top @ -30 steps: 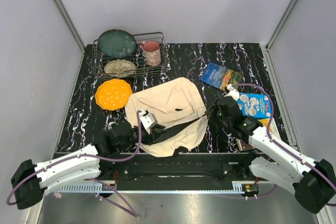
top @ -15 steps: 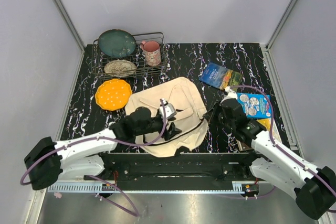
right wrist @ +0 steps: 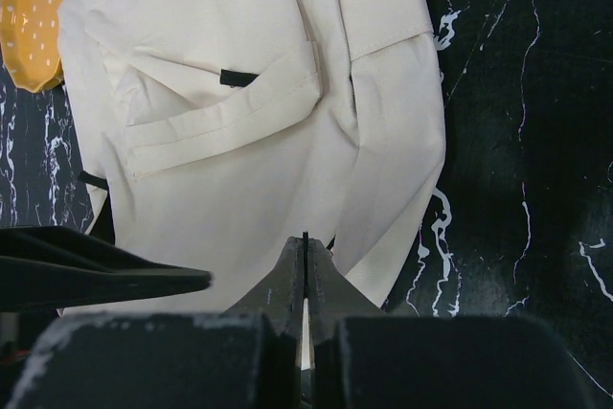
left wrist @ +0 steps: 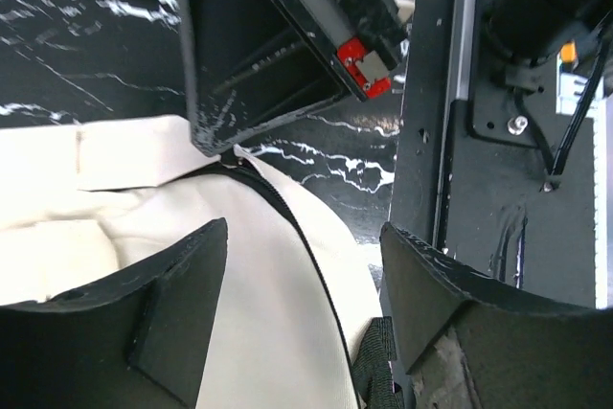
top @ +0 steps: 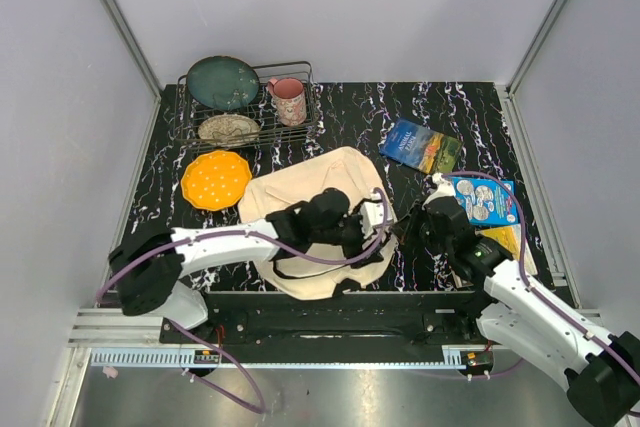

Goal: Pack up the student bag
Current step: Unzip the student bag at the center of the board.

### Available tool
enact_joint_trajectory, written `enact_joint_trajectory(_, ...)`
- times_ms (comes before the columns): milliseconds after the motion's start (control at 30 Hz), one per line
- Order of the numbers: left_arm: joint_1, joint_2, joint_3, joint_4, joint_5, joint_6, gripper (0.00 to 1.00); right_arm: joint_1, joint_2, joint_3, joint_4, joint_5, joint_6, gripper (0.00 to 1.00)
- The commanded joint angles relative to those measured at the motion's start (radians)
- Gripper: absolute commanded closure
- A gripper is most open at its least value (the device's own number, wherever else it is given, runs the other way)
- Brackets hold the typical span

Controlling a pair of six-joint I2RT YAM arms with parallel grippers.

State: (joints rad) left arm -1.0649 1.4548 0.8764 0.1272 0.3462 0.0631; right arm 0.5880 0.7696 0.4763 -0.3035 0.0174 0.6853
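The student bag [top: 310, 192] is a cream canvas bag lying flat mid-table, also seen in the right wrist view [right wrist: 249, 93]. A black zipper line [left wrist: 287, 227] runs along its near-right edge. My left gripper [top: 372, 225] reaches across the bag and hovers open [left wrist: 302, 265], one finger on each side of the zipper line, holding nothing. My right gripper [top: 405, 227] is at the bag's right edge. It is shut [right wrist: 305, 241], with a thin black bit of the bag's edge pinched at its tips. Its fingers [left wrist: 278, 45] meet the zipper's end.
A wire rack [top: 300, 72] at the back left holds a green plate [top: 222, 82], a pink mug [top: 289, 100] and a beige dish [top: 229, 128]. An orange plate [top: 215, 179] lies left of the bag. A blue book [top: 420, 145] and a booklet [top: 484, 199] lie to the right.
My left arm has swung right over the bag, from its middle to its right edge, and its gripper has opened. My right gripper stayed shut at the bag's right edge.
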Motion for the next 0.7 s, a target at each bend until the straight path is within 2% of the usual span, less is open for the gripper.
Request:
enact_joint_trajectory(0, -0.039, 0.094, 0.11, -0.087, -0.052, 0.053, 0.32, -0.004, -0.019, -0.002, 0.003, 0.007, -0.006, 1.0)
enact_joint_trajectory(233, -0.073, 0.188, 0.19, -0.161, -0.165, 0.05, 0.35, -0.004, -0.032, 0.004, 0.0, 0.007, -0.009, 1.0)
enact_joint_trajectory(333, -0.076, 0.208, 0.203, -0.172, -0.223, 0.046, 0.41, -0.004, -0.033, 0.008, -0.003, 0.012, -0.01, 1.0)
enact_joint_trajectory(367, -0.076, 0.211, 0.208, -0.181, -0.24, 0.044, 0.54, -0.004, -0.033, 0.01, -0.008, 0.015, -0.01, 1.0)
enact_joint_trajectory(433, -0.078, 0.223, 0.22, -0.195, -0.254, 0.043, 0.66, -0.004, -0.036, 0.01, -0.009, 0.018, -0.012, 1.0)
enact_joint_trajectory(467, -0.078, 0.228, 0.223, -0.201, -0.265, 0.043, 0.76, -0.004, -0.035, 0.01, -0.011, 0.021, -0.012, 1.0)
enact_joint_trajectory(500, -0.078, 0.233, 0.223, -0.205, -0.265, 0.041, 0.92, -0.005, -0.038, 0.008, -0.011, 0.023, -0.012, 1.0)
enact_joint_trajectory(533, -0.078, 0.233, 0.223, -0.208, -0.265, 0.043, 1.0, -0.004, -0.039, 0.01, -0.011, 0.024, -0.01, 1.0)
enact_joint_trajectory(667, -0.084, 0.208, 0.191, -0.19, -0.265, 0.035, 1.0, -0.004, -0.036, 0.002, -0.016, 0.053, 0.002, 1.0)
